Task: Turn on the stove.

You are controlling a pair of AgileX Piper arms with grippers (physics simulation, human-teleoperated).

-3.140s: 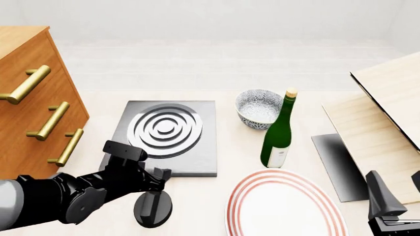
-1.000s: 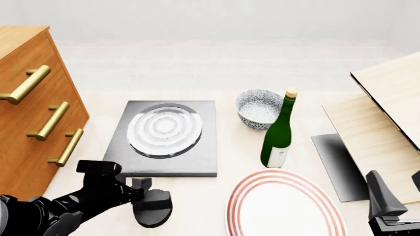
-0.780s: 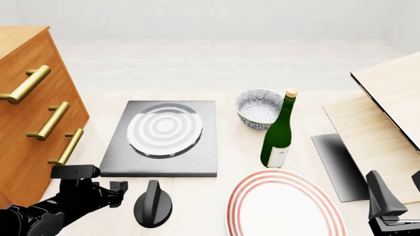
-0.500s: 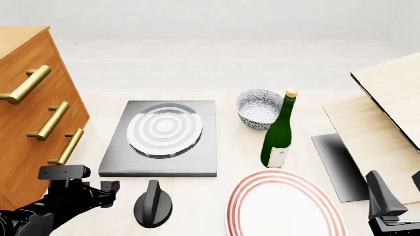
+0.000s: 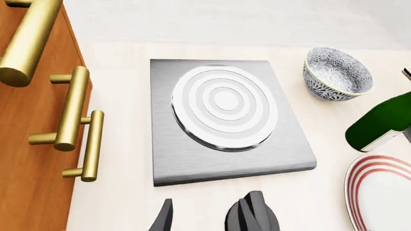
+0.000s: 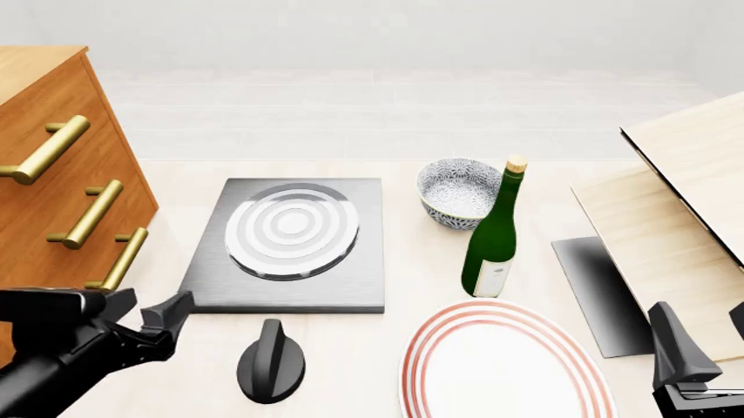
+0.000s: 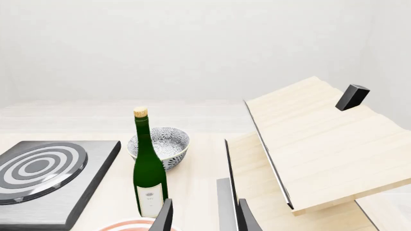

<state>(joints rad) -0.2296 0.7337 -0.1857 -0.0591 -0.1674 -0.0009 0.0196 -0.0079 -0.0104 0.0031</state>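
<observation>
Our left hand (image 6: 163, 318), fingers apart and empty, sits just left of the knob (image 6: 271, 361) (ridge pointing toward the stove (image 6: 288, 244)).

Stove (image 6: 288, 248): a flat, square slab of brushed grey metal lying level on the pale tabletop, its upper face carrying a raised round burner of concentric silver rings set slightly toward the far side. Knob (image 6: 271, 360): a small black round dial with a raised central ridge, resting on the table as a separate piece just in front of the slab's near edge, apart from it, with the ridge pointing roughly toward the slab.
</observation>
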